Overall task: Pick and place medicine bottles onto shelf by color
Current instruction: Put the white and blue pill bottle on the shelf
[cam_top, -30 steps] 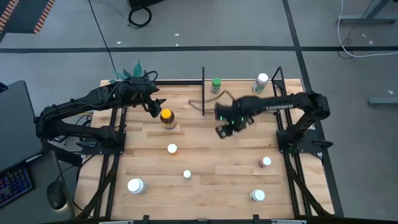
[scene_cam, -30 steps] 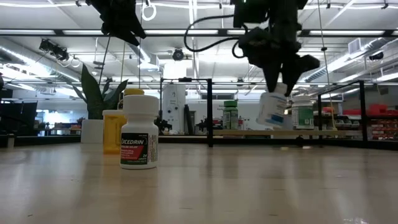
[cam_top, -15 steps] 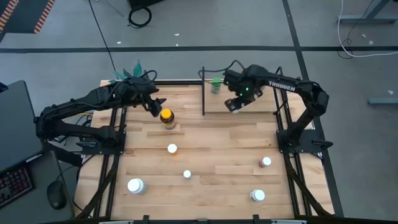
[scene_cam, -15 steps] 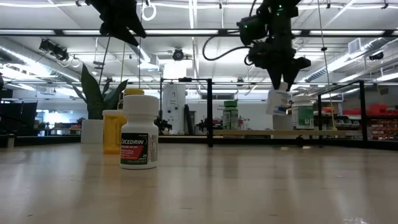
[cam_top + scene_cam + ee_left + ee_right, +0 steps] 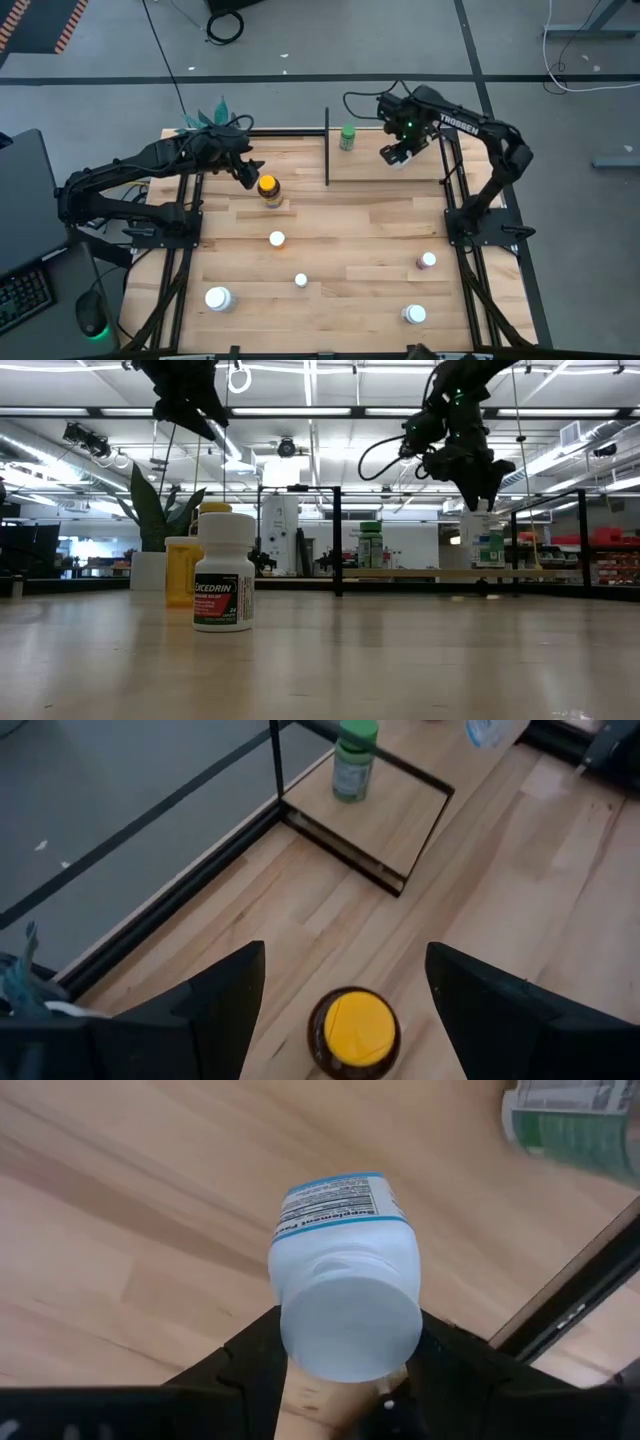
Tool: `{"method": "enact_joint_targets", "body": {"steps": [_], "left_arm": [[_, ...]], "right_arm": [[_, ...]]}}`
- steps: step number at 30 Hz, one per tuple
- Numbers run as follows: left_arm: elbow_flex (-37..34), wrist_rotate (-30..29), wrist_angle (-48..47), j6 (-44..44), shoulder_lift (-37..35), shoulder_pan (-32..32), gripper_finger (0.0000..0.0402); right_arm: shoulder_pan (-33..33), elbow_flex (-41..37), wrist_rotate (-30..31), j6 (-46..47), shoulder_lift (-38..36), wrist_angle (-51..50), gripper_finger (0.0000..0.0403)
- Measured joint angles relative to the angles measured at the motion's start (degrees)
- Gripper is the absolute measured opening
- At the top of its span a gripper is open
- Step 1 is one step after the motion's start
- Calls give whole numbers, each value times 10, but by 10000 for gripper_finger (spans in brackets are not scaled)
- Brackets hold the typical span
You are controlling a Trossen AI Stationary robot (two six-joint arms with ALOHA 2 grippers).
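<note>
Wooden bench under me, and my right jaws (image 5: 396, 155) are gripping a white bottle (image 5: 345, 1275), which I am now carrying over the shelf (image 5: 375, 172) after swinging it in from mid-bench a second ago. It is hanging near the green-capped bottle (image 5: 347, 136), not yet set down. My left jaws (image 5: 345, 985) are hovering spread above the yellow-capped bottle (image 5: 353, 1030)

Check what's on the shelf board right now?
One green-capped bottle stands on the shelf. The right gripper holds a white bottle above it. The arm covers the board's far right corner, so that spot can't be checked.
</note>
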Motion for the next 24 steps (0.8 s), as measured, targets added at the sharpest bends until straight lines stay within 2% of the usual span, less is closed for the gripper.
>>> {"method": "enact_joint_targets", "body": {"steps": [8, 17, 24], "left_arm": [[0, 0, -13, -38, 0, 0, 282], [0, 0, -13, -61, 0, 0, 282], [0, 1, -13, -96, 0, -2, 282]], "right_arm": [[-37, -15, 57, -109, 0, -57, 191], [-52, -50, 60, -271, 0, -23, 192], [-90, -86, 60, -393, -1, -22, 192]]}}
